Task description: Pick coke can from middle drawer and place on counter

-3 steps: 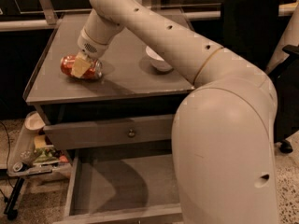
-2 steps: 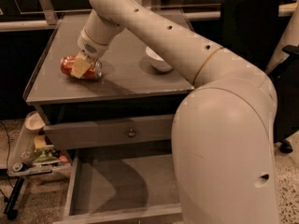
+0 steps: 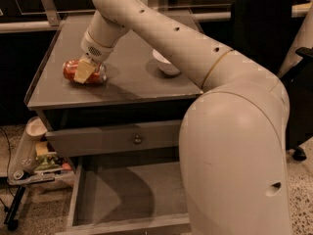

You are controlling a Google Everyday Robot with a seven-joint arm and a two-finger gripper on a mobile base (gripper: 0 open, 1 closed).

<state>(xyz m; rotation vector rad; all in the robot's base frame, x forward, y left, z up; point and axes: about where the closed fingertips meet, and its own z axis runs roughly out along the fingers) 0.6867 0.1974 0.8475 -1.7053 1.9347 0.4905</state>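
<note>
— While you're reaching there, where is the coke can (image 3: 68, 70)?
— Lying on its side near the front-left corner of the worktop (image 3: 132, 82), my hand (image 3: 85, 72) down over it; whether I grip it, I cannot tell.

Smooth, faintly glossy cream plastic all along the arm (image 3: 195, 53), down to the gripper (image 3: 84, 72), low over the left side of the counter (image 3: 132, 80), at the can (image 3: 69, 70). Shiny red metal on the can. Smooth matt grey on the counter, with a dull sheen. Same flat grey finish inside the drawer (image 3: 132, 195) and on the front (image 3: 93, 142) above it. Small bright metal knob (image 3: 138, 139). Glossy white on the bowl (image 3: 166, 62). Speckled, stone-like floor (image 3: 305, 180).
</note>
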